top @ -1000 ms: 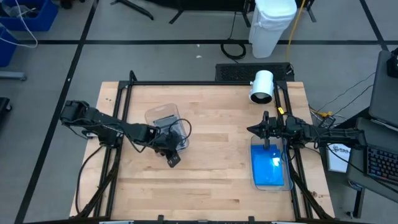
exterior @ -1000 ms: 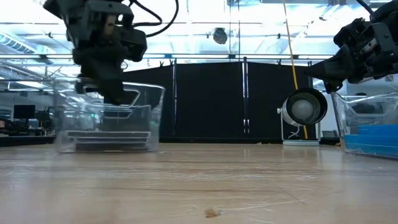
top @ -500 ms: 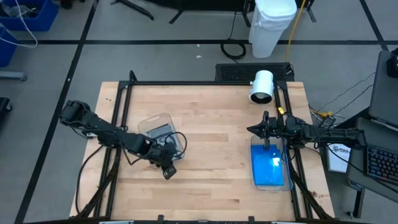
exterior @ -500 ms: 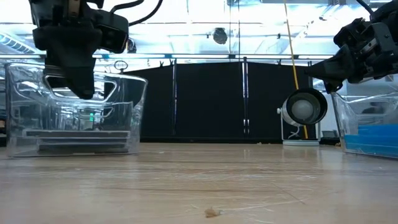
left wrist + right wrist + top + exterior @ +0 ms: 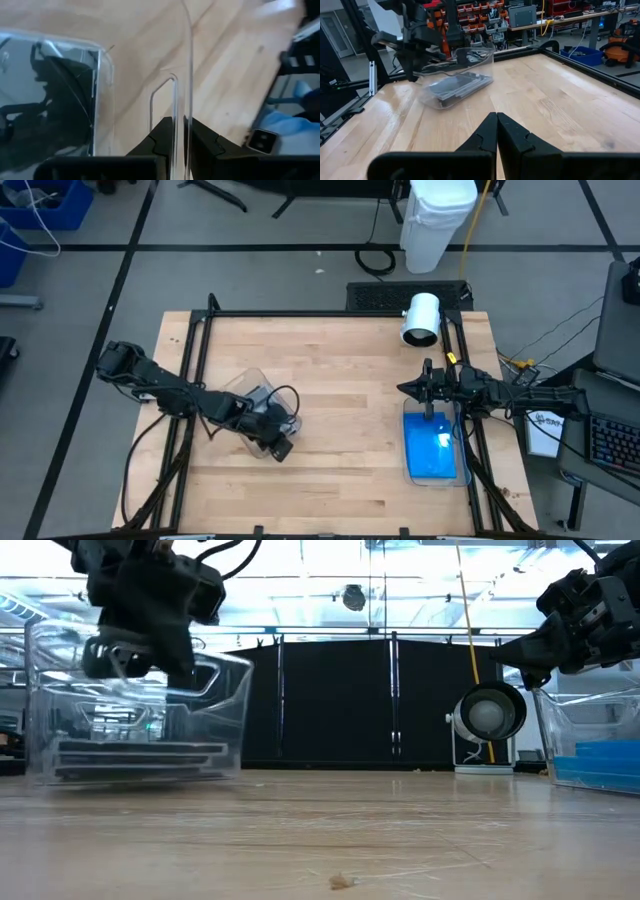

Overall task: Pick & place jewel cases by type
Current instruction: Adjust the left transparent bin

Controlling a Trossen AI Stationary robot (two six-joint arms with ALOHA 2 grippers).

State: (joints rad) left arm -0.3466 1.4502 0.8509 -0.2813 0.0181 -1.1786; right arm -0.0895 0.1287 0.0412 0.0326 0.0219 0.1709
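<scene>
At the left of the high view, the clear rectangular plastic tub [image 5: 262,398] is being moved over the pale wooden table [image 5: 340,420], its long axis running diagonally. Grey and dark flat jewel cases [image 5: 140,750] are lying stacked inside it, seemingly level. The left gripper [image 5: 179,131] is pinching the tub's thin clear wall between nearly closed fingers. At lower right, a second clear tub [image 5: 434,442] is holding bright blue jewel cases [image 5: 432,450]. The right gripper [image 5: 497,131] is hovering above the table, fingers pressed together, gripping nothing.
</scene>
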